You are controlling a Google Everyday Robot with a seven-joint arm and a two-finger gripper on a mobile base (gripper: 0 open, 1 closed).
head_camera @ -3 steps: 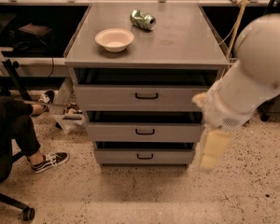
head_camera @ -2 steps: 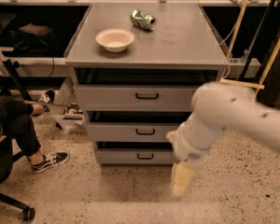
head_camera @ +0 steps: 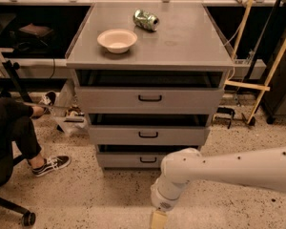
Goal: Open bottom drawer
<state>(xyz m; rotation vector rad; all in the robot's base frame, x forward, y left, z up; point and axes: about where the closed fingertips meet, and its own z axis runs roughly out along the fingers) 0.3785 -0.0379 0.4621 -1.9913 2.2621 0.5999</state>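
The bottom drawer (head_camera: 126,160) is the lowest of three grey drawers in the front of a grey bench (head_camera: 190,46), just above the speckled floor (head_camera: 86,199). Its flat front carries a small black bar handle (head_camera: 148,160) at the centre, and a dark gap shows along its upper edge. The right part of the front is hidden behind the white robot arm (head_camera: 229,168). The middle drawer (head_camera: 148,135) sits directly above it and the top drawer (head_camera: 149,99) above that, each with a similar black handle. The arm enters from the right edge and bends downward in front of the bench. The hand (head_camera: 158,219) hangs at the bottom edge of the view, lower than the drawer handle and slightly to its right, apart from the drawer front. The view cuts it off, so how far open it is cannot be told, and nothing is seen held in it. A pale bowl (head_camera: 117,40) and a crushed green can (head_camera: 146,20) rest apart on the bench top. At the left, a seated person's leg and black shoe (head_camera: 50,163) rest on the floor.
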